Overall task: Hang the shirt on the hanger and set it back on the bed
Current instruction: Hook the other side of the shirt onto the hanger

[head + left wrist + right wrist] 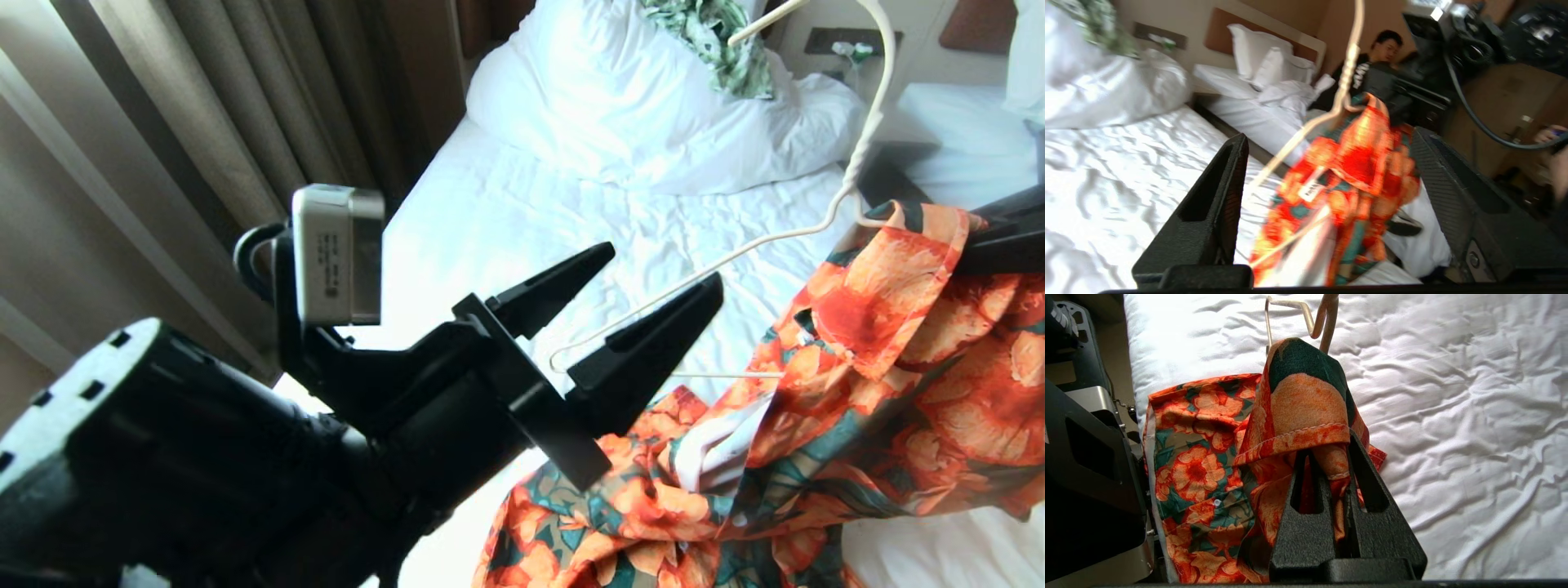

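So you are sitting partway through: the shirt (pixel 882 384) is draping over one end of the hanger (pixel 718 257), while the hanger's other end is sticking out bare above the bed (pixel 522 220), and both are hanging in the air over the bed's near edge rather than lying on it. Your right gripper (pixel 1327 457) is pinching shut on a fold of the shirt's collar area, just beside the hanger's neck, holding the load up. Your left gripper (pixel 645 286) is standing with its jaws apart and empty, straddling the hanger's bare end without clearly touching it. You are probably still needing to pull the loose side of the shirt over that bare end, then lower everything onto the bed. The right wrist view is giving you the clamp on the cloth and a white button, which the head view is cutting off at its edge. The left wrist view is showing a neck label inside the collar and a person sitting beyond a second bed.
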Controlling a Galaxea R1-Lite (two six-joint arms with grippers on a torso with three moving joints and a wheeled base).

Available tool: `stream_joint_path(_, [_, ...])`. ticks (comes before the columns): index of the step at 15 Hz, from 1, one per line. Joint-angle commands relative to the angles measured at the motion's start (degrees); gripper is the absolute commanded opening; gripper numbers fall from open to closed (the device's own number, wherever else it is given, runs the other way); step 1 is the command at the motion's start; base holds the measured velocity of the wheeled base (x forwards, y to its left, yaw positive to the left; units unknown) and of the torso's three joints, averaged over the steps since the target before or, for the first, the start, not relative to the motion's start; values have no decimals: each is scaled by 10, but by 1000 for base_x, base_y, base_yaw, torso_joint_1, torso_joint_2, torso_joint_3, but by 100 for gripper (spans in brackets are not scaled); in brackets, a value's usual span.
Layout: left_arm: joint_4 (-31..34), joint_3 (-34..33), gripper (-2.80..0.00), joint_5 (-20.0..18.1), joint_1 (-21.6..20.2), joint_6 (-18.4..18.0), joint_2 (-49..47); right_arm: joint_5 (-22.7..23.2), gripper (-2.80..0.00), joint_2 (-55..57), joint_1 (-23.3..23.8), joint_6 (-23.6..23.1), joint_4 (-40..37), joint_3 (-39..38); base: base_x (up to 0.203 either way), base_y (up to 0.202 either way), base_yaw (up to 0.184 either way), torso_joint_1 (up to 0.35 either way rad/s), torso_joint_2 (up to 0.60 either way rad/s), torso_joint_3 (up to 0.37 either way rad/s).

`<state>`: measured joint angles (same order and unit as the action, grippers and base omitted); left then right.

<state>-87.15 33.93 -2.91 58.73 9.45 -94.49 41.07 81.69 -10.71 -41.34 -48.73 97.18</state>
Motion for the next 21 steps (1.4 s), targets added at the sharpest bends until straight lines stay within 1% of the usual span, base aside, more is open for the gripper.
stream_joint_path(1, [-5, -6, 0, 0, -28, 1, 29, 3, -280, 0, 13, -3, -2, -2, 0, 0, 0, 0, 0, 0])
stream_joint_path(2, [12, -5, 0, -2, -42, 1, 46, 3, -280, 0, 19, -3, -2, -2, 0, 0, 0, 0, 0, 0])
stream_joint_path(6, [155, 9, 0, -22, -83, 2, 103, 3, -280, 7, 30, -4, 0, -2, 0, 0, 0, 0, 0, 0])
stream_joint_path(7, [174, 9, 0, -23, -86, 3, 105, 3, -280, 11, 32, -4, 0, -2, 0, 0, 0, 0, 0, 0])
stream_joint_path(8, [174, 7, -8, -19, -87, 4, 100, 3, -280, 17, 33, -4, 2, -2, 0, 0, 0, 0, 0, 0])
stream_joint_path(9, [175, 6, -280, -18, -89, 4, 101, 3, -280, 18, 33, -3, 3, -2, 0, 0, 0, 0, 0, 0])
stream_joint_path(10, [177, 4, -280, -19, -95, 5, 103, 3, -280, 23, 34, -3, 3, -2, 0, 0, 0, 0, 0, 0])
stream_joint_path(13, [208, -8, -280, -17, -114, 6, 120, 3, -280, 26, 43, -3, 4, -4, 0, 0, 0, 0, 0, 0])
stream_joint_path(16, [235, -9, -280, 6, -134, 6, 132, 5, -280, 24, 59, -3, 15, -4, 0, 0, 0, 0, 0, 0])
stream_joint_path(21, [270, -42, -280, 12, -138, 6, 184, 7, -280, 12, 65, -2, 24, -17, 0, 0, 0, 0, 0, 0])
